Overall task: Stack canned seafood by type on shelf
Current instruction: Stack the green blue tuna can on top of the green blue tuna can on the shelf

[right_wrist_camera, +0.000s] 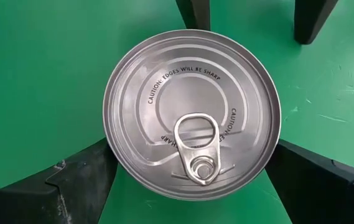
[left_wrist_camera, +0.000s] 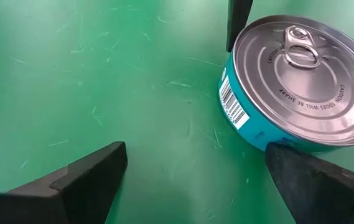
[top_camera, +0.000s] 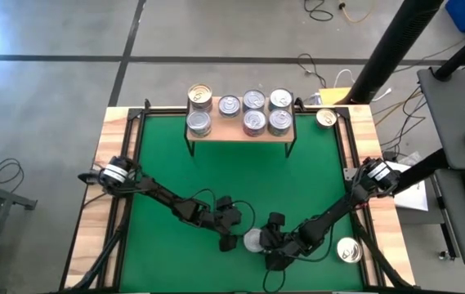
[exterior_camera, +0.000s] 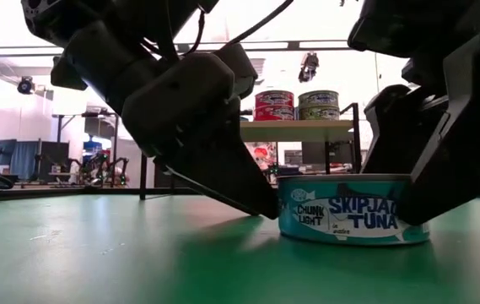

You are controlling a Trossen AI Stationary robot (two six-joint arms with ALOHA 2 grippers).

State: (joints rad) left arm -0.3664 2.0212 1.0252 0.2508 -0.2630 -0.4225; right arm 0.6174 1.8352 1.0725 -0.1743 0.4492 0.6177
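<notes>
Tuna can (top_camera: 253, 240): flat on the green mat near the table's front edge, label reading Chunk Light Skipjack Tuna, pull-tab up.
Right gripper (right_wrist_camera: 189, 186): fingers apart, straddling the can, one each side.
Left gripper (left_wrist_camera: 192, 180): fingers apart, just beside the can, one tip touching its side.
Shelf (top_camera: 240, 135): at back edge, carrying several cans.
Loose cans: one at the back right corner (top_camera: 325, 118), one at the front right (top_camera: 347, 250).

Robot lab: concrete floor (top_camera: 52, 33), cables (top_camera: 322, 10)

Shelf cans' (top_camera: 253, 111) labels unreadable (too small).
</notes>
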